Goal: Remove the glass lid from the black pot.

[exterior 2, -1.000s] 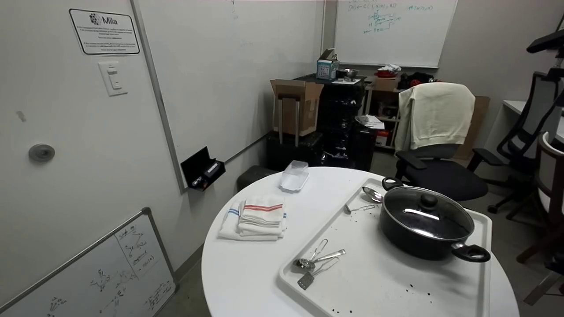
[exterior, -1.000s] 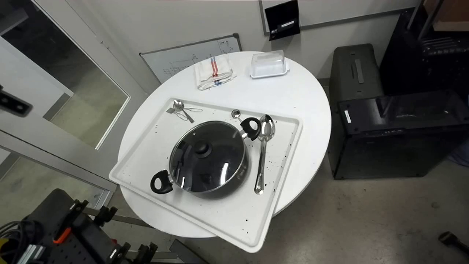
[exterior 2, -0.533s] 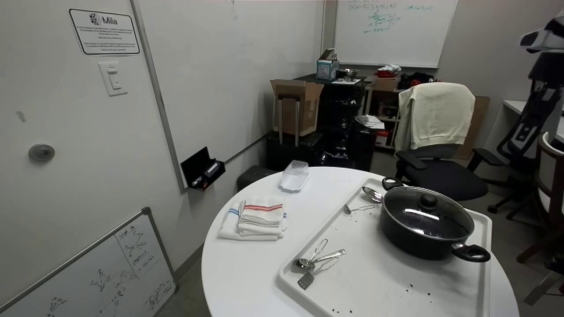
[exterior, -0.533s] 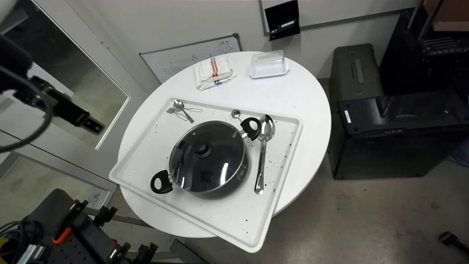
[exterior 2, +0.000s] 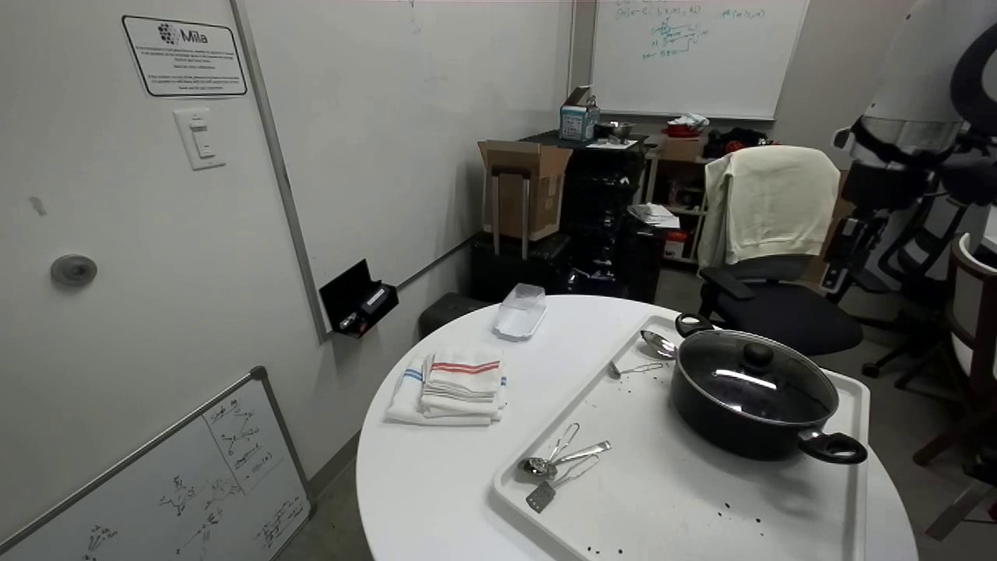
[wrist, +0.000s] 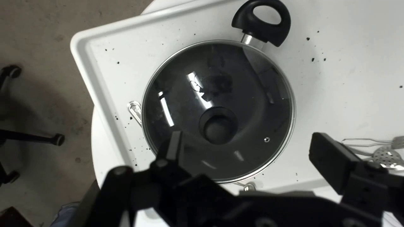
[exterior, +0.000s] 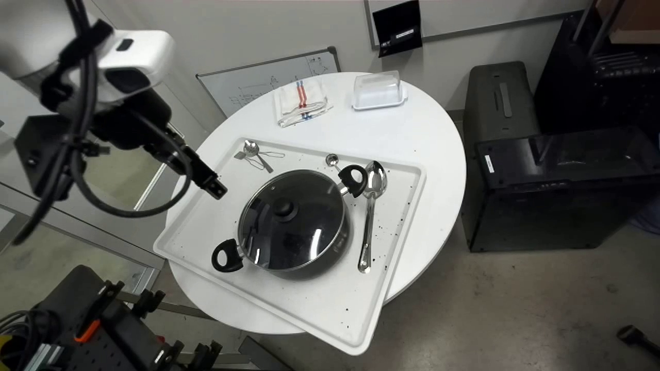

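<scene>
We watch the arm [exterior: 139,51] reach in from the left in an exterior view, where a second earlier only its tip poked past the edge; the lid [exterior: 299,226] has not budged from the pot [exterior 2: 732,425], so we judge this to be the approach, with the removal not yet begun. The pot stands on a tray [exterior: 319,309] whose near corner juts past a round white worktop [exterior: 438,144]. In the wrist view the pincer [wrist: 247,138] faces the lid, its fingers [wrist: 333,162] well apart with nothing held, and the knob [wrist: 218,129] shows in the gap, closer to the finger at left than the one at right; centring on it looks to us like the next need. Neither exterior view shows that spread plainly, but they tell of height: in an exterior view that takes in a chair [exterior 2: 787,300] beyond the worktop, the pincer appears to hang higher than the lid and clear of it. The long spoon [exterior: 369,216], full length at the pot's right in an exterior view, shows only its handle end in the wrist view. Both handles [exterior: 235,252] of the pot appear in both exterior views; the wrist view gives us one, the second probably masked by the pincer. We expect smooth glass to slip unless the knob is gripped squarely.
</scene>
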Motion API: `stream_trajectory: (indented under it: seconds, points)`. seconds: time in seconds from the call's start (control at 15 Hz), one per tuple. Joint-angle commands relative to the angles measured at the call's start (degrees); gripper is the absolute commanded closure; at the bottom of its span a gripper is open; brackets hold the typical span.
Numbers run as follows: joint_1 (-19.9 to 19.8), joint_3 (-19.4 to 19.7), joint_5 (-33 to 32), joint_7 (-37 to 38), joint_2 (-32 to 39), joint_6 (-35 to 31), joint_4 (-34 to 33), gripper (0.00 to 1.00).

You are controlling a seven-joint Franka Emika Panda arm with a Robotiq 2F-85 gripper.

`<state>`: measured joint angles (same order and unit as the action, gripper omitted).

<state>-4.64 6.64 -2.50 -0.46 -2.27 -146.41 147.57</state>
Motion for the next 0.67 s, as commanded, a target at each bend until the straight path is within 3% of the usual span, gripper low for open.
stream_trajectory:
  seconds: [0.0, 0.27, 0.6]
  points:
    - [-0.50, -0.27, -3.65, 6.35, 10.17, -2.59, -6.64, 0.00]
    - [0.69, 1.03, -6.17, 11.20, 18.50, -4.15, -11.59, 0.00]
    - [1.26, 1.31, -4.43, 11.16, 25.92, -4.97, -16.06, 0.00]
